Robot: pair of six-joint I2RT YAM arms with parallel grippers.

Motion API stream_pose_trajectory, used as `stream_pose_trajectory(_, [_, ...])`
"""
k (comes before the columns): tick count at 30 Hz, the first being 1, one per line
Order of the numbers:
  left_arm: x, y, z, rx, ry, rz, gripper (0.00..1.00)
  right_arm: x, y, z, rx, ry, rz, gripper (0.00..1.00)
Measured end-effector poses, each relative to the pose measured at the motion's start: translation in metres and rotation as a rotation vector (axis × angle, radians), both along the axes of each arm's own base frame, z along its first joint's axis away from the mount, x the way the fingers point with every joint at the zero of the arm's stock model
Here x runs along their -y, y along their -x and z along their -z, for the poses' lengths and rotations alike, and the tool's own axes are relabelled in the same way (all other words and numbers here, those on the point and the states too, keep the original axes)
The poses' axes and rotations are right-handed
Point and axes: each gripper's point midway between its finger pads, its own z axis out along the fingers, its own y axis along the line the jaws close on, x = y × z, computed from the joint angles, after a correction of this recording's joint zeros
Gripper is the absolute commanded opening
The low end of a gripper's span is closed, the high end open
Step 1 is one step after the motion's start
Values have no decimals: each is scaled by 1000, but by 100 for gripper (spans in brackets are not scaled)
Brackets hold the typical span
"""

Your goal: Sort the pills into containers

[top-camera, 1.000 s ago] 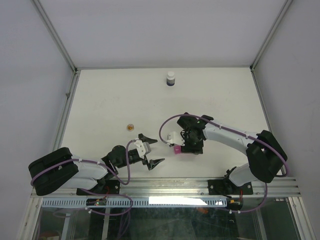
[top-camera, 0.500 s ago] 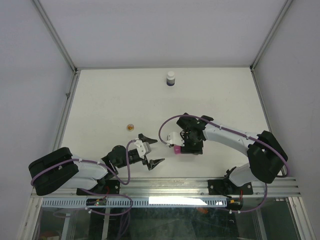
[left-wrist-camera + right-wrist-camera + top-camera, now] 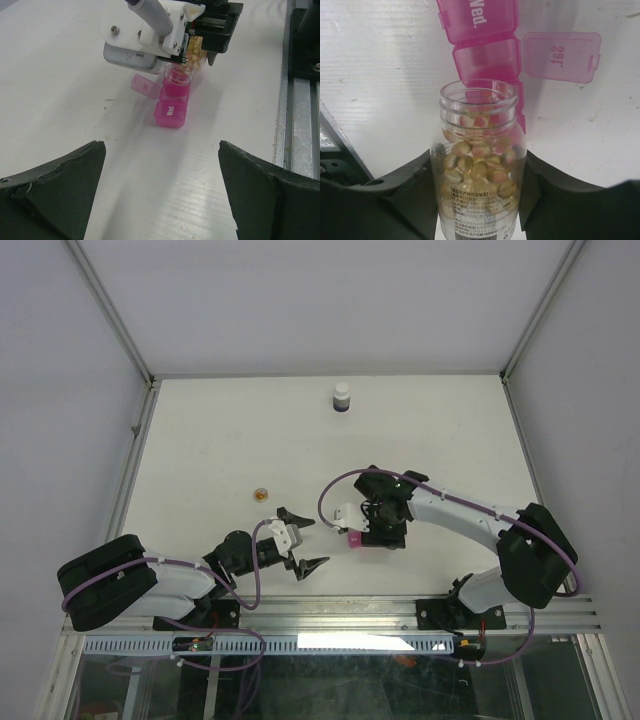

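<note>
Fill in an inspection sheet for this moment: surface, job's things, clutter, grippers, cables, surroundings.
Surface: white table, no spills seen.
Job's things: pink pill organiser lies flat, one lid flipped open, the "Wed" compartment shut. The uncapped clear bottle is tipped with its mouth at the open compartment. The pills are all in the bottle as far as shown.
Clutter: orange cap lies apart; dark white-capped bottle stands at the far edge.
Grippers: left gripper open and empty; right gripper clamped on the clear bottle.
Cables: purple cable loops along each arm, clear of the organiser.
Surroundings: plain white walls, metal rail at the near edge.
</note>
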Motion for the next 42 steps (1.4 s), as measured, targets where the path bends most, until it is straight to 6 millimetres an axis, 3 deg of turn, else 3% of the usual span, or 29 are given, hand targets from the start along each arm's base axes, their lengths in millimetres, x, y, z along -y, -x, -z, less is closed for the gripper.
stream_pose_trajectory(42, [0, 0, 2, -4, 1, 0, 99, 7, -1, -2, 18, 32, 21, 0])
